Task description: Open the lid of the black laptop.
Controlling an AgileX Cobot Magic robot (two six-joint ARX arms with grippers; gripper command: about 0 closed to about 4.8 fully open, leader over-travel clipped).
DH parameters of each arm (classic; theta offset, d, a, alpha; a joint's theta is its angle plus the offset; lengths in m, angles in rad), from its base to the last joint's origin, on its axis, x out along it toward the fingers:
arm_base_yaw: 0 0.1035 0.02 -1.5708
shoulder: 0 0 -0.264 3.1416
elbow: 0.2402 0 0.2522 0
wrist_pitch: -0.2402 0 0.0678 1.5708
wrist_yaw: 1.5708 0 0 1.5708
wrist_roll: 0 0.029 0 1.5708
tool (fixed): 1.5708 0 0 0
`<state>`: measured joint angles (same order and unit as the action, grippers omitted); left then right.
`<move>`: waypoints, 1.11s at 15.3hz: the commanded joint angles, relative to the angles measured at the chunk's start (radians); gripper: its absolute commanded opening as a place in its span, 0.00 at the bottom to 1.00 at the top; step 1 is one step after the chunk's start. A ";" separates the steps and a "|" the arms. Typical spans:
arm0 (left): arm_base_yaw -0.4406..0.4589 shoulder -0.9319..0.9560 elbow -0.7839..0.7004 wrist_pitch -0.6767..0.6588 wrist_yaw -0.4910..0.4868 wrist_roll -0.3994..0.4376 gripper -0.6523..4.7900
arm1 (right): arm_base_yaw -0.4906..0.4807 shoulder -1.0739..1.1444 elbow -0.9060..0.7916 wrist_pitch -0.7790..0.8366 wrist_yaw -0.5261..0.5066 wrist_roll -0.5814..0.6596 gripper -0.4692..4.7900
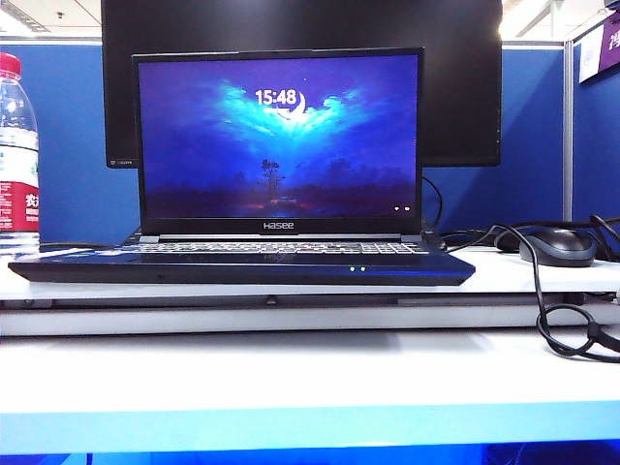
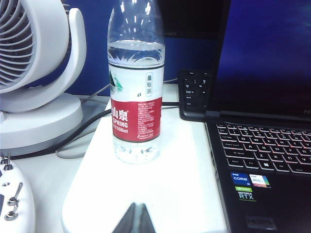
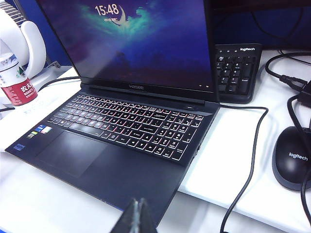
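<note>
The black laptop (image 1: 242, 263) sits on the white shelf with its lid (image 1: 279, 140) standing upright, its lit screen showing 15:48 above the "Hasee" logo. In the right wrist view the laptop (image 3: 121, 145) shows its lit keyboard and its lid (image 3: 131, 41). My right gripper (image 3: 137, 216) is shut and empty, hovering near the laptop's front corner. My left gripper (image 2: 137, 218) is shut and empty over the white shelf, before a water bottle (image 2: 136, 82) and left of the laptop (image 2: 262, 160). Neither gripper shows in the exterior view.
A larger black monitor (image 1: 460, 87) stands behind the laptop. A Logitech keyboard (image 3: 236, 70), a black mouse (image 3: 291, 158) and loose cables (image 3: 250, 165) lie to the right. A white fan (image 2: 34, 73) stands left of the bottle (image 1: 16, 155).
</note>
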<state>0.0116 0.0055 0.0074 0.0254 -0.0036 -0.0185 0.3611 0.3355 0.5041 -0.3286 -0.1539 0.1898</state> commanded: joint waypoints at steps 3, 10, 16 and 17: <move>-0.002 -0.002 0.000 0.010 0.000 0.004 0.11 | -0.008 -0.038 0.005 0.002 0.001 -0.030 0.09; -0.002 -0.002 0.000 0.006 0.007 0.004 0.11 | -0.257 -0.295 -0.414 0.238 0.156 -0.055 0.09; -0.002 -0.002 0.000 0.006 0.007 0.004 0.11 | -0.317 -0.334 -0.501 0.300 0.216 -0.056 0.09; -0.002 -0.002 0.000 0.006 0.007 0.004 0.11 | -0.317 -0.334 -0.501 0.288 0.227 -0.060 0.09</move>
<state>0.0116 0.0055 0.0074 0.0219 -0.0006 -0.0185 0.0437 0.0029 0.0082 -0.0498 0.0654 0.1307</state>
